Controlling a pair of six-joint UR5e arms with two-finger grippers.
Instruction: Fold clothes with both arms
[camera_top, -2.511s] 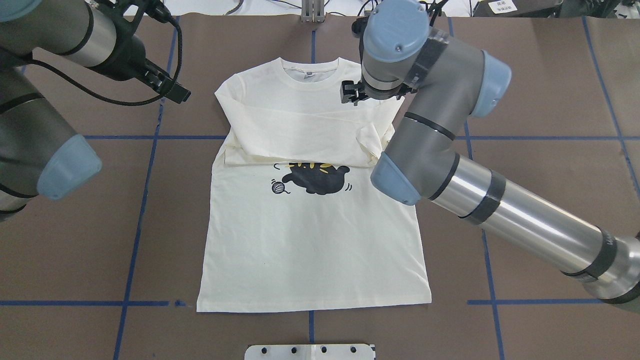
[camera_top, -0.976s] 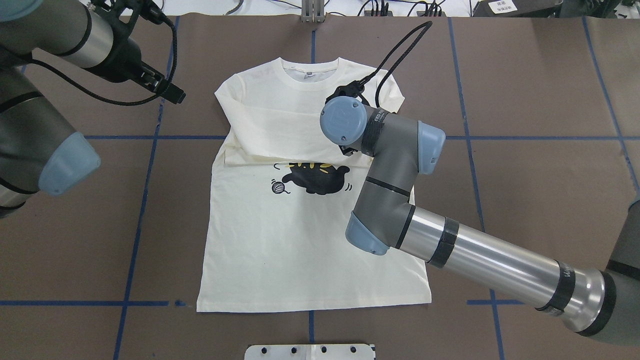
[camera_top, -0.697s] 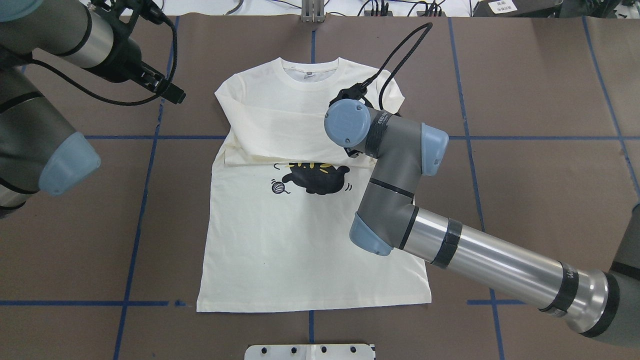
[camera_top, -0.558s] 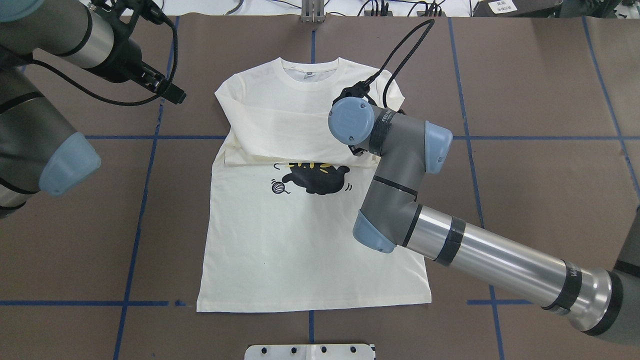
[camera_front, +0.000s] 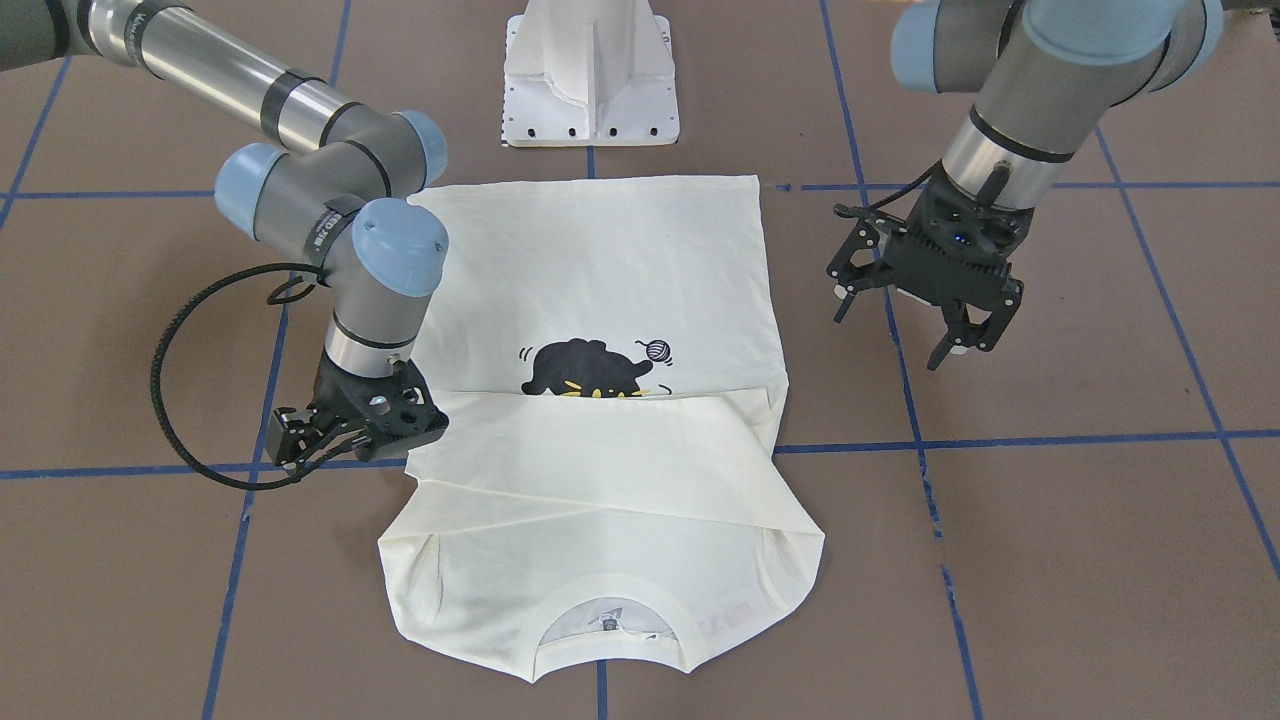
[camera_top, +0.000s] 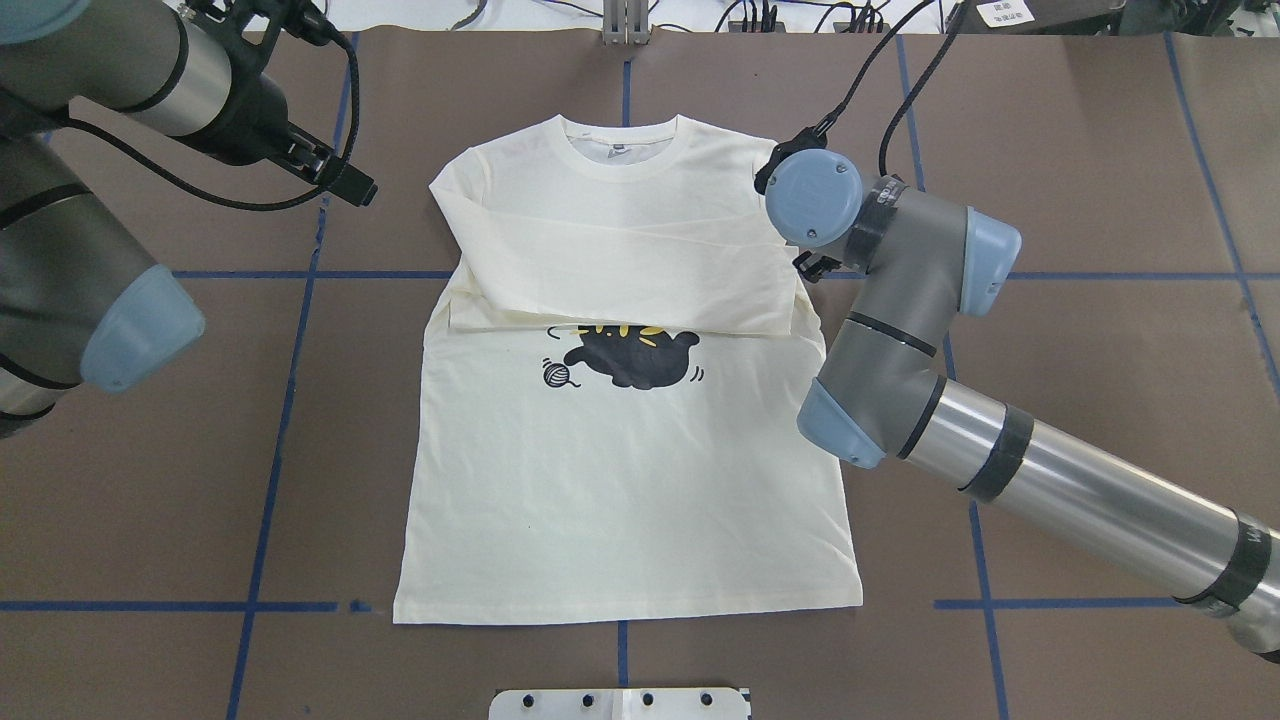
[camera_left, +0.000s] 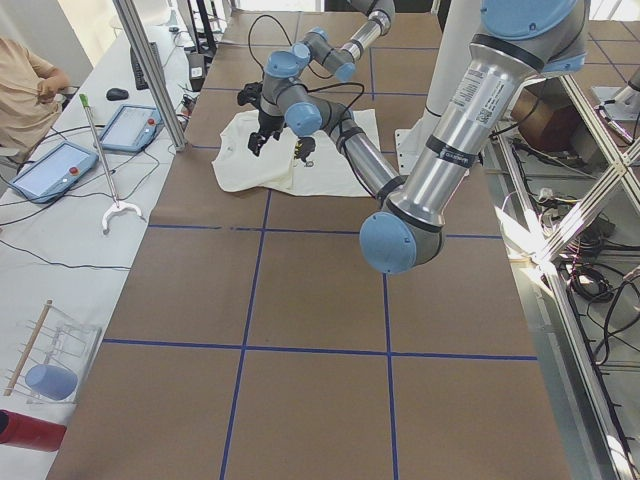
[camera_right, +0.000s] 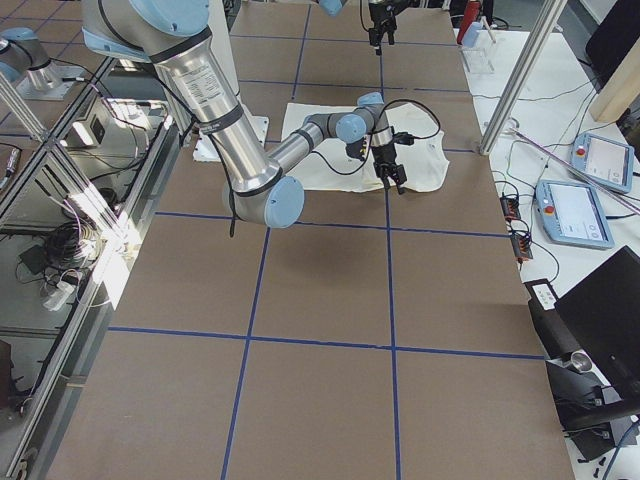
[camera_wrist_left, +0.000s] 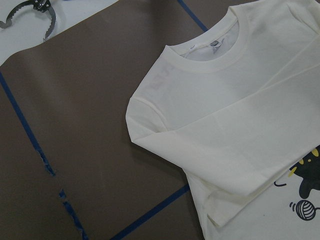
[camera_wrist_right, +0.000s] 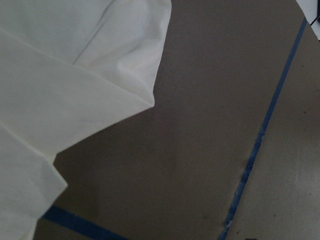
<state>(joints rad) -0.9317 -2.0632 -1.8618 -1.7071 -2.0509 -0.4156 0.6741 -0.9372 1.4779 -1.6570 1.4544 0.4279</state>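
The cream T-shirt (camera_top: 620, 480) lies flat on the brown table, collar away from the robot. Both sleeves are folded across the chest, and the black cat print (camera_top: 630, 358) shows just below them. My right gripper (camera_front: 362, 442) is low over the table just off the shirt's right edge at sleeve height; it looks open and holds nothing. Its wrist view shows the shirt's edge (camera_wrist_right: 60, 90) and bare table. My left gripper (camera_front: 892, 330) is open and empty, raised above the table left of the shirt. Its wrist view shows the collar and folded sleeve (camera_wrist_left: 240, 115).
The white base pedestal (camera_front: 592, 75) stands at the robot's side of the table, close to the shirt's hem. Blue tape lines (camera_top: 290, 275) cross the brown surface. A side table with tablets (camera_left: 60, 165) and a seated person (camera_left: 20, 90) lie beyond the far edge.
My right arm has swung from over the shirt's chest out to the right, off the shirt's edge. The folded sleeve stays flat. My left arm has barely moved.
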